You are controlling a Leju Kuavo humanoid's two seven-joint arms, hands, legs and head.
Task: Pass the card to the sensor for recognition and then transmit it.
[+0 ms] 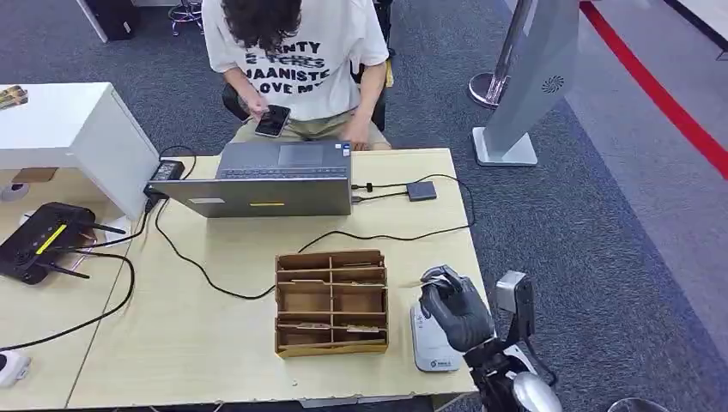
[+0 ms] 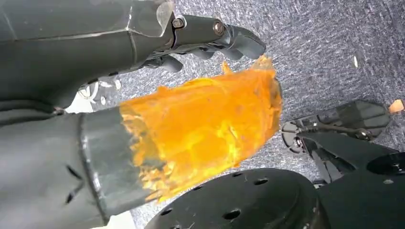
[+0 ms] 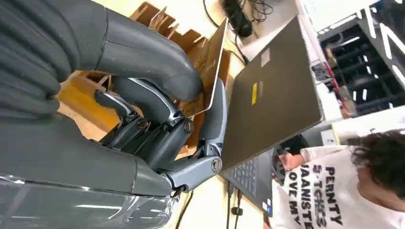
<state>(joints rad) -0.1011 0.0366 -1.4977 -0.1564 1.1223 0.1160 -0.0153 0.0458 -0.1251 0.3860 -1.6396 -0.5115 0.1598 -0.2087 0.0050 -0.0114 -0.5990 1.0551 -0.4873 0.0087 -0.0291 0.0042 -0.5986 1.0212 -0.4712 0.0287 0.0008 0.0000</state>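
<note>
From the head view, the robot's right hand [image 1: 455, 307] hovers over a flat white-and-grey sensor pad [image 1: 432, 345] at the near right corner of the pale wooden counter [image 1: 215, 343], its dark fingers curled together. Just left of the pad stands a brown cardboard divider box [image 1: 330, 302] with several compartments, some holding cards. Farther back, an open grey laptop [image 1: 270, 180] faces a seated person in a white printed T-shirt [image 1: 296, 51] who holds a dark phone [image 1: 272, 121]; a black cable [image 1: 403, 233] runs from the laptop across the counter, and a small dark square adapter [image 1: 421, 190] lies to the laptop's right. A black router with a yellow stripe [image 1: 39, 240] sits on the neighbouring counter to the left. In the left wrist view, the left hand [image 2: 143, 62] hangs above the grey carpet [image 2: 329, 52], its thumb wrapped in torn orange tape [image 2: 205, 129] and its dark fingers [image 2: 224, 38] stretched out and holding nothing. In the right wrist view, the right hand pinches a thin tan card with a white edge [image 3: 212, 71] between the thick grey thumb [image 3: 153, 57] and one dark finger, the card upright, with the cardboard divider box and the laptop lid beyond it.
</note>
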